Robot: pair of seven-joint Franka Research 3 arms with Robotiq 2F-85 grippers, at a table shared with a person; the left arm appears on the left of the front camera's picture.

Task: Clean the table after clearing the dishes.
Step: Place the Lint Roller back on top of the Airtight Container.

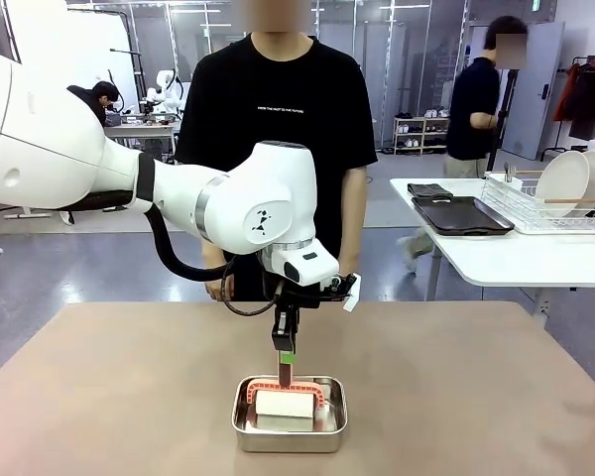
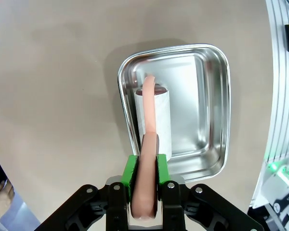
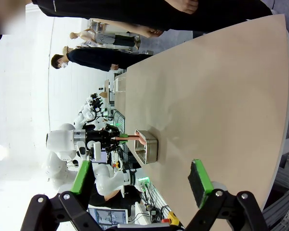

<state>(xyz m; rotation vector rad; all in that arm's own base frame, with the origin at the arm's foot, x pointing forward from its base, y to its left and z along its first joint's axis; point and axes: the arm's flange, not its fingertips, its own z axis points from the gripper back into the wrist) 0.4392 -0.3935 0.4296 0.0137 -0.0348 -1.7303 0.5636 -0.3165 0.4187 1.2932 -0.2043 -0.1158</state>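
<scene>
A small steel pan (image 1: 290, 414) sits near the robot's edge of the tan counter (image 1: 109, 397), and serves here as the landmark. Inside the pan lies a white cylindrical lint roller (image 1: 284, 405) with a salmon-pink arched handle (image 2: 148, 125). The left tool (image 1: 287, 363) hangs directly above the pan, its green pads clamped shut on that handle, so the wiping seems finished rather than under way. The counter around the pan is bare, which suggests the clearing part is done. The right tool (image 3: 140, 185) waits off to the pan's side, jaws spread wide and holding nothing. Beyond the pan, a person in a black shirt (image 1: 273, 109) stands at the counter's far edge. Farther off and to the right of the pan, a white side table (image 1: 496, 253) carries a dark tray (image 1: 460, 214) and a wire rack holding white plates (image 1: 563, 182). Nothing blocks the wiping path.
</scene>
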